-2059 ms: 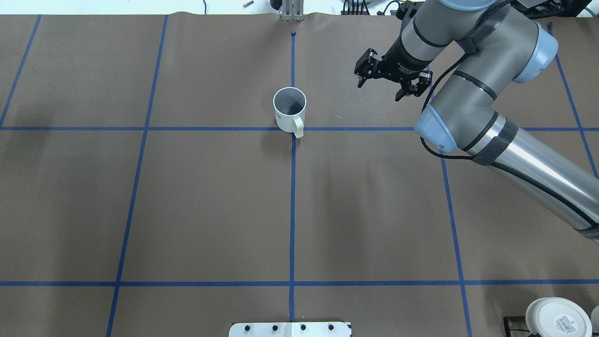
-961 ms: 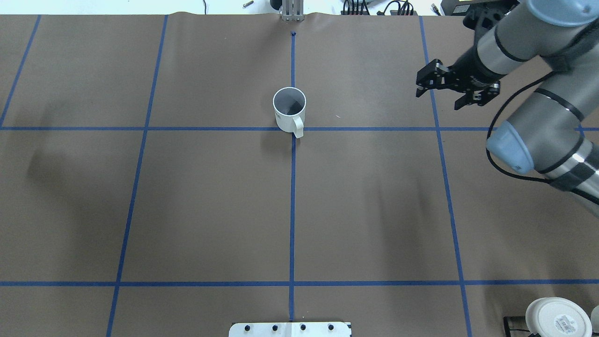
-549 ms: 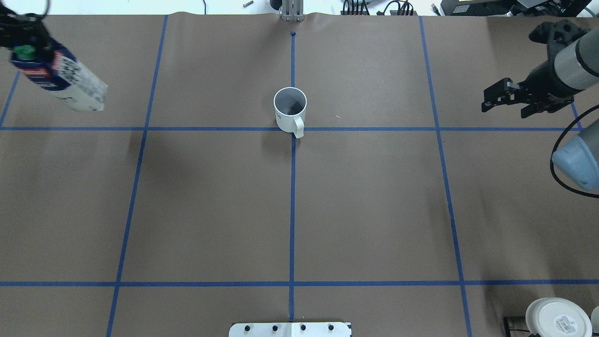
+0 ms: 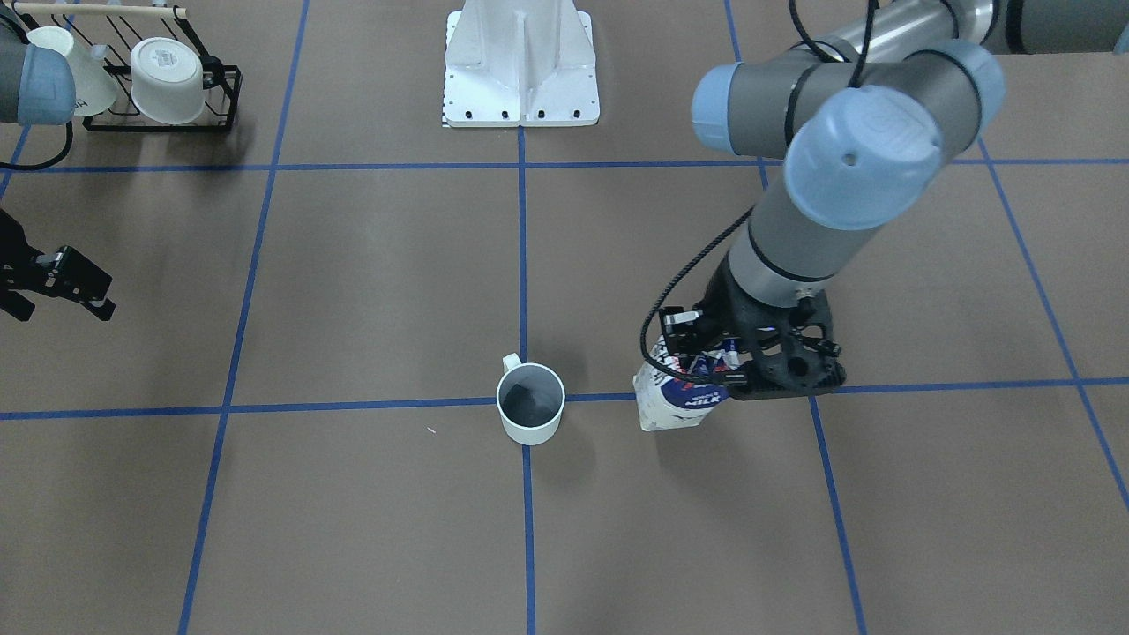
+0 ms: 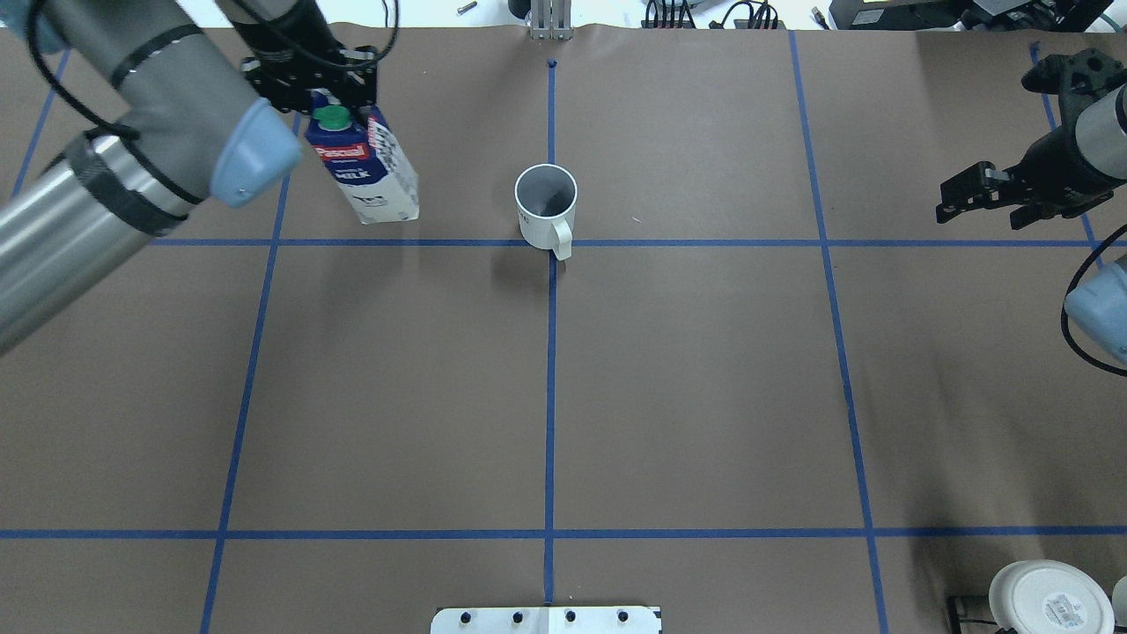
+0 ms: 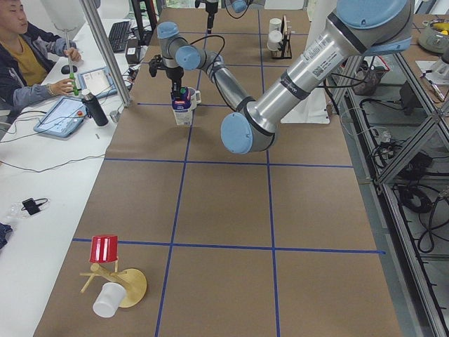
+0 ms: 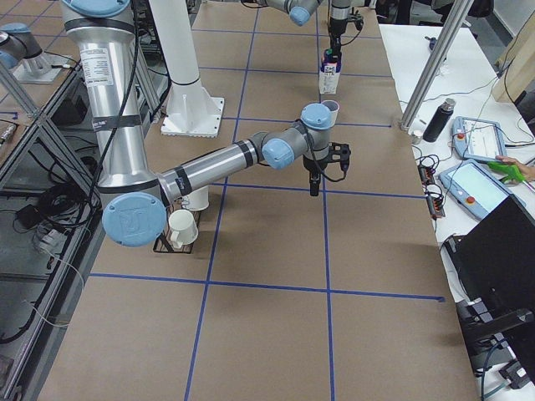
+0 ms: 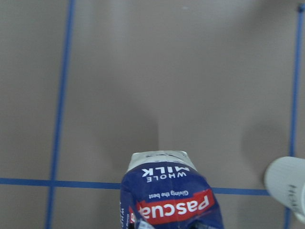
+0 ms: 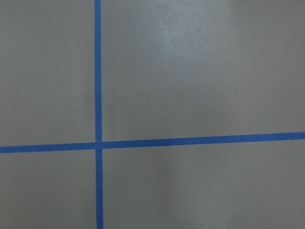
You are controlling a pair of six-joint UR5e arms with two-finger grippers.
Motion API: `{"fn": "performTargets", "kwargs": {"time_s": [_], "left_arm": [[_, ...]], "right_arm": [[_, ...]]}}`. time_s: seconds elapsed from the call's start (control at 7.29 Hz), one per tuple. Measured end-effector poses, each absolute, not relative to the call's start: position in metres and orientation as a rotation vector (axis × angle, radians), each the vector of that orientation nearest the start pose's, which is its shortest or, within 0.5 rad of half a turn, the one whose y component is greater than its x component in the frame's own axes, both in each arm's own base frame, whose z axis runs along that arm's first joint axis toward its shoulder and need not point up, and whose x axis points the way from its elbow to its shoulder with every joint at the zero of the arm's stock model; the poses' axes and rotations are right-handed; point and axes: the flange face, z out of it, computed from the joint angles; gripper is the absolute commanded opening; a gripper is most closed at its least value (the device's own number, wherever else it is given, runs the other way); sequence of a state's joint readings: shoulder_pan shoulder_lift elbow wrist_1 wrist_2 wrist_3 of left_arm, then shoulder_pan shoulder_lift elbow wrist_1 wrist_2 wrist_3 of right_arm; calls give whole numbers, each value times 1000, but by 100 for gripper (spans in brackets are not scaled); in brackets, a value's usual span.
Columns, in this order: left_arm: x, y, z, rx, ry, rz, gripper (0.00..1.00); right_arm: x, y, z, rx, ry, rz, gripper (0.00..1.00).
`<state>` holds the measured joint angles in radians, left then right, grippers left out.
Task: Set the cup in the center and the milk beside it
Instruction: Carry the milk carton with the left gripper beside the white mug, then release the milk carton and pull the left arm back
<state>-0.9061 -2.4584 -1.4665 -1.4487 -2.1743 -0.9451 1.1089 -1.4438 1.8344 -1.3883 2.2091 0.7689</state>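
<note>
The white cup (image 5: pixel 546 207) stands upright on the center tape crossing (image 5: pixel 551 245), handle toward the robot; it also shows in the front view (image 4: pixel 530 404). My left gripper (image 5: pixel 321 92) is shut on the top of the blue and white milk carton (image 5: pixel 370 167), left of the cup with a clear gap. In the front view the milk (image 4: pixel 675 401) hangs tilted under that gripper (image 4: pixel 750 362), at or just above the paper; I cannot tell if it touches. The left wrist view shows the carton (image 8: pixel 167 195) and the cup's lower side. My right gripper (image 5: pixel 990 198) is open and empty at the far right.
A black wire rack (image 4: pixel 159 79) with two white mugs stands near the robot's right side. The white pedestal base (image 4: pixel 520 70) sits at the table's robot edge. A wooden stand with a red cup (image 6: pixel 105 249) is at the left end. An operator (image 6: pixel 28 56) sits beyond the table.
My left arm has come in from the far left with the milk and now holds it close beside the cup. My right gripper has drawn back to the right, still open. The cup has not moved.
</note>
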Motion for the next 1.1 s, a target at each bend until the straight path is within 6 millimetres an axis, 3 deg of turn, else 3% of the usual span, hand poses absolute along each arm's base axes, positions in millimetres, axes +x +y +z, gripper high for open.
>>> {"fn": "performTargets", "kwargs": {"time_s": [0.27,0.41,0.55,0.69,0.96,1.1], "left_arm": [[447,-610,139,54,856,-49,0],[461,-608,134,63,862,-48,10],[468,-607,132,67,866,-47,88],[472,-606,132,67,866,-44,99],[471,-603,133,70,864,-44,99],[454,-602,139,80,867,-53,99]], "right_arm": [[-176,-520,448,96,-822,107,100],[-176,-520,448,97,-821,107,100],[-177,-520,449,98,-820,106,100],[-177,-520,449,98,-818,107,100],[-178,-523,453,94,-812,110,100],[-179,-525,456,90,-809,112,100]]}}
